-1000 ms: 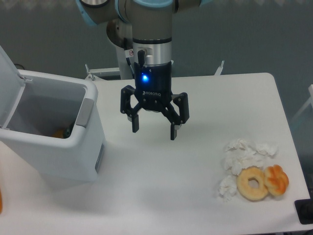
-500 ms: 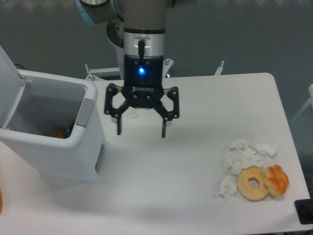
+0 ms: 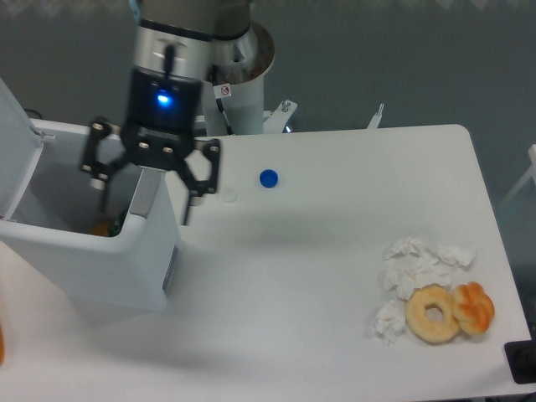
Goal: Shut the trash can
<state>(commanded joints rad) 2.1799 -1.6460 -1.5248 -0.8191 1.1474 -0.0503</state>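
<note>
- Near edge, right side of the white surface [image 3: 335, 276]: a glazed doughnut [image 3: 433, 313] touching an orange pastry [image 3: 474, 307], with crumpled white tissues [image 3: 416, 266] just beside and behind them; all well apart from the work area
- Near left: the trash can [image 3: 100, 260] stands on the surface, mouth open; something orange lies inside at the bottom, too small to identify
- Its lid [image 3: 15, 146] is swung up and back at the far left edge of view, standing steeply; hinge side is away from the arm
- The grey latch tab [image 3: 144, 194] sits on the bin's right rim, facing the arm
- Mid-depth: the hand [image 3: 144, 191] hangs over the bin's right rim, fingers spread wide, gripping nothing; one finger is over the opening, the other outside the wall near the tab
- Judgement: step in hand is the approach to the lid; closing not yet begun
- To do it well: carry the hand across the opening, get behind the raised lid's upper edge, then push it forward and down along the hinge arc; press flat near the latch side so the tab catches
- Risk: a finger clipping the rim could shove the light bin sideways
- Far: a small blue cap [image 3: 268, 177] on the surface, then the arm's base [image 3: 243, 75]
</note>
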